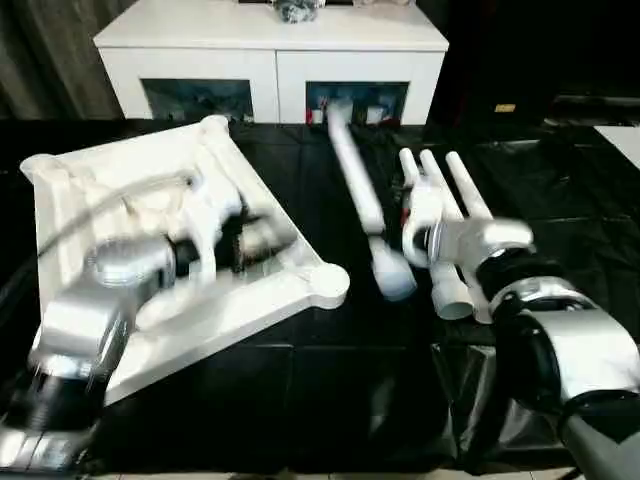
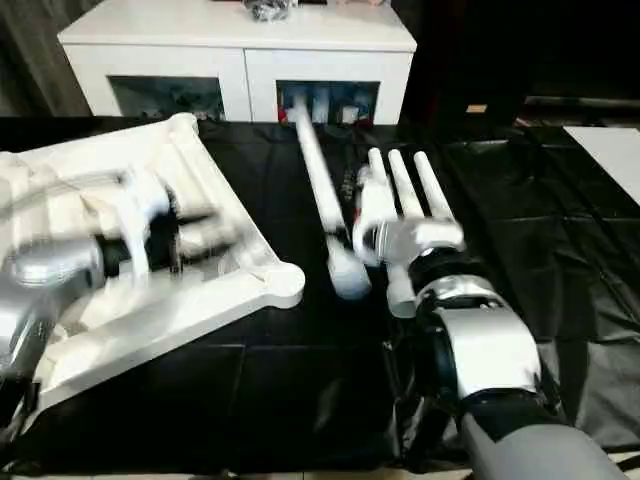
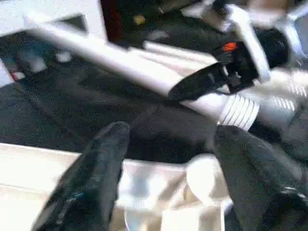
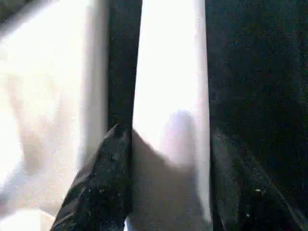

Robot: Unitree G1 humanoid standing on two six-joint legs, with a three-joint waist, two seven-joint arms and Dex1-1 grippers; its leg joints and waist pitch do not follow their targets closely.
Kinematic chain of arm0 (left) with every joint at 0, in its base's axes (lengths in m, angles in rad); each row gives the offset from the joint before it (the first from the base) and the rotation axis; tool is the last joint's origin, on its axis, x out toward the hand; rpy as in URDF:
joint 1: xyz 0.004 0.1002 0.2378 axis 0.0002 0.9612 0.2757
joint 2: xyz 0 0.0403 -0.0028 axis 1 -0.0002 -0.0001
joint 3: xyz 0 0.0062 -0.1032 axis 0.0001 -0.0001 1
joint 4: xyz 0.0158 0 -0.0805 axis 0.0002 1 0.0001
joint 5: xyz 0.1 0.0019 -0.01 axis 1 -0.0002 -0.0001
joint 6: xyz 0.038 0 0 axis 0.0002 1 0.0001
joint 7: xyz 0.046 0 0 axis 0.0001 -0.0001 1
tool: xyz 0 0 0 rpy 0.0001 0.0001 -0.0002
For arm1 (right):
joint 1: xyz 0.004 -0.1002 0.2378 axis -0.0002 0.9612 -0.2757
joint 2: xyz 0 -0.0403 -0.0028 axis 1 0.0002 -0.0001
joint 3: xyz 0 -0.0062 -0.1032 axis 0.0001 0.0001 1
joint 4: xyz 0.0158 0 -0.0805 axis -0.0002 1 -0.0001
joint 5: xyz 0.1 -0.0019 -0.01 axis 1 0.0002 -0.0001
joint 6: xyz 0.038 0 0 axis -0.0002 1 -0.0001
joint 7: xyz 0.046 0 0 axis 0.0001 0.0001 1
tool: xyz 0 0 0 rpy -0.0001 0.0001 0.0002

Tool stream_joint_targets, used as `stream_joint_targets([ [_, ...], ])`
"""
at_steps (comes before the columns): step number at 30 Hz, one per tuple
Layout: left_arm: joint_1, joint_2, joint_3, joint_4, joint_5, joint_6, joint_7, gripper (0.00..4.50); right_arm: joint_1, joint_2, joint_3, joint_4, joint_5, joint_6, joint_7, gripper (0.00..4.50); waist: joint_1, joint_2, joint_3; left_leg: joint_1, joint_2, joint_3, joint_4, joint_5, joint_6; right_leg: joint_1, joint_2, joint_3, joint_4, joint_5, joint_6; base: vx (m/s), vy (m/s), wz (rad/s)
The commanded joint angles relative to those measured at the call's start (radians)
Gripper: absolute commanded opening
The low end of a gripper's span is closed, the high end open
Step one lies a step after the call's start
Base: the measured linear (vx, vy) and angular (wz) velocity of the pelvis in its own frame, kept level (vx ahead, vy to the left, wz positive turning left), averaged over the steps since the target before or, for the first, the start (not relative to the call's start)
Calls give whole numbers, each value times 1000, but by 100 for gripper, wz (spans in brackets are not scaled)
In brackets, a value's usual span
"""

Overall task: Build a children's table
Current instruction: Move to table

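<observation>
The white tabletop (image 1: 262, 312) lies underside up on the left, ribs showing, a rounded corner socket (image 1: 326, 284) pointing to the middle. My left gripper (image 3: 168, 139) hovers open over its edge with nothing between the fingers. One long white leg (image 1: 352, 180) runs from near the cabinet toward me, its ribbed end (image 3: 238, 111) near the corner socket. My right gripper (image 4: 168, 139) is shut on this leg, a black finger on each side. Three more legs (image 1: 470, 195) lie side by side to the right of it, partly behind my right hand.
A white cabinet (image 1: 270, 40) with dark glass doors stands at the back, a dark object (image 1: 295, 10) on top. Black cloth (image 1: 300, 400) covers the work surface. A flat white board (image 1: 625, 140) shows at the right edge.
</observation>
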Motion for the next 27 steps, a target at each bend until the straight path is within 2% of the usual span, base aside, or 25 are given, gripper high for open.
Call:
stream_joint_targets([
  [1, -35, -47, 48, 1, -79, 69, 41, 360, 41, -24, -1, -137, 42, -10, 111, 186, 3, 10, -83, 29, 47, -11, -55, -91, -9, 53, -65, 26, -46, 212, -280, 0, 0, 0],
  [2, -58, -86, 77, 10, -120, 88, 69, 372, 81, -30, 5, -229, 74, 2, 181, 186, 10, 9, -84, 30, 46, -10, -52, -71, 4, 56, -61, 25, -45, 243, -282, 0, 0, 0],
  [3, -82, -128, 106, 20, -155, 104, 102, 378, 123, -37, 11, -317, 108, 14, 249, 186, 15, 1, -84, 26, 48, -10, -51, -63, 20, 59, -63, 25, -45, 258, -284, 0, 0, 0],
  [4, -117, -180, 139, 37, -201, 126, 142, 383, 184, -48, 15, -431, 159, 22, 335, 185, 21, -5, -82, 27, 47, -7, -49, -63, 36, 60, -61, 27, -48, 260, -281, 0, 0, 0],
  [5, -117, -180, 139, 37, -201, 126, 142, 383, 184, -48, 15, -431, 159, 22, 335, 185, 21, -5, -82, 27, 47, -7, -49, -63, 36, 60, -61, 27, -48, 260, -281, 0, 0, 0],
  [6, -139, -213, 160, 47, -230, 140, 167, 391, 224, -55, 17, -503, 190, 25, 389, 185, 27, -4, -85, 28, 53, -12, -50, -67, 48, 58, -69, 25, -49, 238, -288, 0, 0, 0],
  [7, -174, -255, 184, 64, -277, 168, 194, 404, 270, -72, 22, -580, 230, 51, 446, 184, 34, -11, -84, 29, 54, -11, -48, -67, 59, 58, -71, 26, -51, 209, -291, 0, 0, 0],
  [8, -187, -269, 191, 69, -296, 178, 199, 416, 287, -78, 25, -607, 241, 56, 463, 184, 34, -12, -81, 27, 52, -10, -49, -65, 62, 58, -71, 26, -53, 194, -290, 0, 0, 0],
  [9, -199, -281, 198, 72, -316, 191, 201, 420, 302, -84, 30, -630, 249, 61, 476, 184, 34, -12, -82, 27, 52, -11, -48, -69, 64, 57, -72, 26, -54, 172, -294, 0, 0, 0],
  [10, -215, -298, 208, 71, -338, 213, 207, 426, 326, -92, 40, -670, 264, 73, 496, 184, 30, -15, -77, 24, 50, -12, -53, -90, 58, 56, -73, 25, -61, 92, -289, 0, 0, 0],
  [11, -225, -311, 212, 67, -352, 228, 211, 436, 346, -96, 42, -708, 282, 83, 512, 184, 31, -22, -75, 26, 51, -11, -55, -98, 56, 57, -73, 26, -66, 68, -282, 0, 0, 0],
  [12, -242, -334, 224, 64, -375, 251, 229, 445, 380, -102, 47, -789, 324, 125, 539, 184, 32, -16, -73, 29, 53, -12, -55, -114, 50, 53, -75, 29, -70, 23, -273, 0, 0, 0],
  [14, -242, -334, 224, 64, -375, 251, 229, 449, 380, -102, 47, -789, 324, 125, 539, 184, 28, -19, -71, 26, 53, -16, -59, -124, 46, 53, -75, 28, -74, -18, -260, 0, 0, 0],
  [17, -265, -350, 226, 71, -387, 270, 264, 450, 436, -105, 62, -919, 377, 176, 569, 184, 25, -17, -70, 29, 53, -17, -61, -132, 36, 50, -75, 29, -79, -50, -238, 0, 0, 0],
  [22, -273, -358, 235, 79, -405, 271, 278, 450, 444, -104, 83, -933, 358, 163, 561, 184, 20, -16, -70, 29, 51, -17, -62, -135, 16, 48, -74, 29, -81, -64, -235, 0, 0, 0],
  [24, -278, -367, 243, 73, -421, 279, 286, 450, 445, -103, 102, -935, 321, 135, 526, 184, 20, -15, -71, 27, 51, -17, -60, -120, 14, 48, -75, 29, -80, -41, -235, 0, 0, 0],
  [26, -278, -369, 242, 67, -424, 282, 292, 450, 439, -99, 137, -923, 246, 88, 458, 184, 19, -15, -71, 27, 51, -17, -60, -112, 8, 46, -75, 29, -79, -35, -232, 0, 0, 0],
  [27, -278, -370, 243, 67, -425, 282, 295, 450, 440, -98, 142, -924, 236, 81, 448, 184, 19, -15, -72, 27, 51, -16, -60, -107, 5, 46, -75, 29, -78, -29, -232, 0, 0, 0],
])
